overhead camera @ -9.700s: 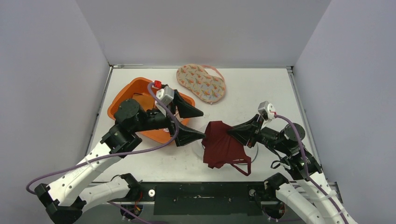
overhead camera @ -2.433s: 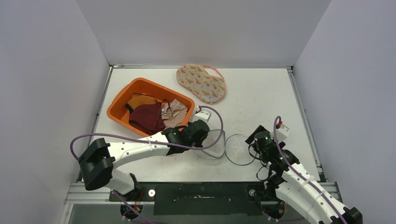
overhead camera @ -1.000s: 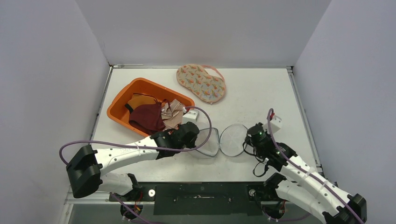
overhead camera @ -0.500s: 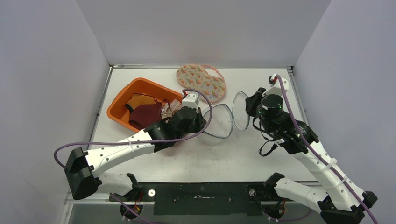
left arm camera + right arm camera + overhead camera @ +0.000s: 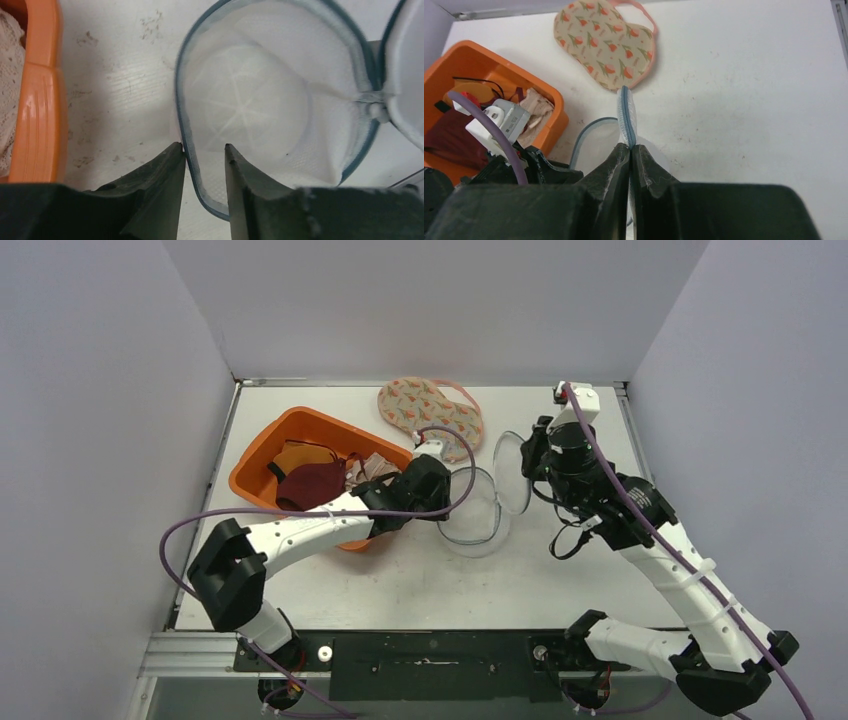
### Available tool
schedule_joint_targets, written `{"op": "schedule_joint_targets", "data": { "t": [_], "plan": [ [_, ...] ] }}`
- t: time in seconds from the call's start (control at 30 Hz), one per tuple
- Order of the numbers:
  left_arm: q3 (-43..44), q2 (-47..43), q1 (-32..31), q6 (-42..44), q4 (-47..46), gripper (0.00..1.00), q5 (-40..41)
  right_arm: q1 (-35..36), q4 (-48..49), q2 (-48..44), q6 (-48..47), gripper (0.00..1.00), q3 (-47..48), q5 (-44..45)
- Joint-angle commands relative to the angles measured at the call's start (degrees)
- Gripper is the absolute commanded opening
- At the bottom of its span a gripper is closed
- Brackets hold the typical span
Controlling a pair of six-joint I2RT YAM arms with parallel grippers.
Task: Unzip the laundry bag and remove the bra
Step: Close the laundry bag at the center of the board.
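Mesh laundry bag (image 5: 470, 515) gapes open beside orange basket (image 5: 258, 452); R gripper (image 5: 630, 146) clamped on its raised lid rim, L gripper (image 5: 204, 150) fingers apart, straddling lower rim.

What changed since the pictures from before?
The maroon bra went from above the bag into the orange bin. The mesh laundry bag was carried farther back; the left fingers just loosened around its rim, the right fingers stay pinched on it. The patterned pad never moved.
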State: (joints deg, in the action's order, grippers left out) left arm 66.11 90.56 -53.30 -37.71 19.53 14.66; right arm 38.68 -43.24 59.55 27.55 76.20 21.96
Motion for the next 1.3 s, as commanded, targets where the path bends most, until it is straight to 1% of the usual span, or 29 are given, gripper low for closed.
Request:
{"op": "schedule_joint_targets", "data": {
  "t": [0.0, 0.07, 0.1, 0.17, 0.23, 0.27, 0.37, 0.4, 0.43, 0.47, 0.5, 0.57, 0.6, 0.63, 0.67, 0.73, 0.87, 0.97, 1.03, 1.1, 1.27],
  "plan": [
    [5.7, -4.6, 0.0, 1.7, -2.1, 0.34, -0.3, 0.3, 1.1, -0.1, -3.0, 0.05, 5.8, -0.9],
    [4.4, -4.1, 0.0, 1.6, -2.4, 0.33, -0.9, 0.3, 1.7, -0.2, -2.8, 0.05, 2.3, -0.9],
    [3.7, -3.7, 0.2, 1.4, -2.6, 0.29, -1.3, 0.3, 2.0, -0.3, -2.4, 0.05, 0.3, -0.7],
    [2.3, -3.0, 0.3, 0.7, -3.0, 0.19, -2.6, 0.4, 3.0, -0.8, -1.7, 0.05, -3.5, -0.7],
    [1.7, -3.2, 0.5, 0.2, -3.0, 0.04, -3.5, 0.4, 3.0, -1.4, -1.1, 0.05, -5.3, 0.3],
    [1.7, -3.8, 0.5, 0.2, -3.0, 0.01, -3.5, 0.4, 2.5, -1.5, -1.1, 0.05, -5.5, 1.1],
    [2.5, -6.2, 0.6, 0.6, -2.8, 0.0, -3.5, 0.5, 1.0, -2.0, -1.5, 0.05, -4.4, 3.9],
    [2.9, -6.8, 0.6, 0.8, -2.7, 0.04, -3.7, 0.5, 0.5, -2.2, -1.7, 0.05, -4.2, 4.7],
    [3.0, -7.1, 0.7, 0.8, -2.6, 0.2, -4.4, 0.5, 0.1, -2.2, -1.9, 0.05, -4.1, 5.4],
    [2.5, -7.2, 0.6, 0.5, -2.7, 0.38, -4.9, 0.5, -0.1, -2.4, -1.9, 0.05, -4.3, 5.8],
    [1.7, -7.2, 0.6, -0.2, -3.3, 0.52, -5.3, 0.5, -0.1, -2.5, -1.8, 0.05, -4.8, 5.9],
    [-0.7, -7.0, 0.6, -2.5, -5.9, 0.73, -6.9, 0.5, 0.3, -2.9, -1.3, 0.05, -6.4, 5.6],
    [-1.8, -6.8, 0.4, -3.7, -7.4, 0.8, -7.5, 0.5, 0.5, -2.9, -0.9, 0.05, -7.0, 5.4],
    [-2.5, -6.4, 0.2, -5.4, -8.7, 0.85, -7.7, 0.5, 0.7, -3.0, -0.5, 0.05, -7.5, 5.1],
    [-2.9, -6.0, -0.4, -6.2, -9.9, 0.88, -7.8, 0.5, 1.0, -3.1, -0.3, 0.05, -7.9, 4.9],
    [-2.7, -5.3, -2.0, -6.8, -10.8, 0.9, -6.6, 0.5, 1.4, -3.1, 0.1, 0.05, -8.3, 4.4],
    [0.3, -1.9, -3.6, -6.0, -10.3, 0.88, -3.8, 0.5, 1.8, -3.0, 0.4, 0.05, -8.7, 3.8],
    [2.6, 1.6, -3.7, -4.9, -10.1, 0.79, -3.7, 0.5, 1.9, -3.1, 0.7, 0.05, -9.4, 3.4],
    [4.0, 3.4, -3.7, -4.6, -10.2, 0.71, -3.9, 0.4, 2.0, -3.4, 0.8, 0.05, -10.1, 3.4],
    [5.2, 5.1, -3.8, -4.1, -10.0, 0.65, -3.6, 0.6, 2.0, -3.6, 0.9, 0.05, -10.6, 3.3],
    [9.3, 8.6, -3.9, -1.8, -6.7, 0.49, 0.1, 0.6, 2.2, -4.4, 1.3, 0.05, -11.6, 2.8]
  ]
}}
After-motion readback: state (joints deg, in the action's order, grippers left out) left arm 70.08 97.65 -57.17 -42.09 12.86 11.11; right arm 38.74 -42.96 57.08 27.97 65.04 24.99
